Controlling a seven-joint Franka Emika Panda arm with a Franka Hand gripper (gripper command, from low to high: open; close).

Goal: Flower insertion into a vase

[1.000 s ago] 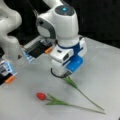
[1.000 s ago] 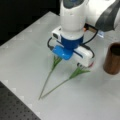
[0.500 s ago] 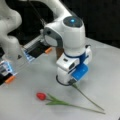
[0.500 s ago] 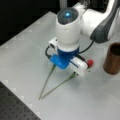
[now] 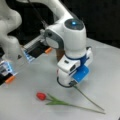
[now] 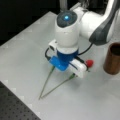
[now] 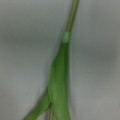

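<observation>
Flower (image 5: 56, 101), one red-headed stem, is seen flat on the table (image 6: 22, 62) under one gripper (image 6: 67, 66), finger state untellable, beside one vase (image 6: 113, 58).

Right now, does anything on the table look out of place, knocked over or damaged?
Nothing stands out. The red tulip lies flat and whole on the table, not yet in the brown vase, which stands upright. The gripper hangs low over the tulip's stem in both front views.
</observation>
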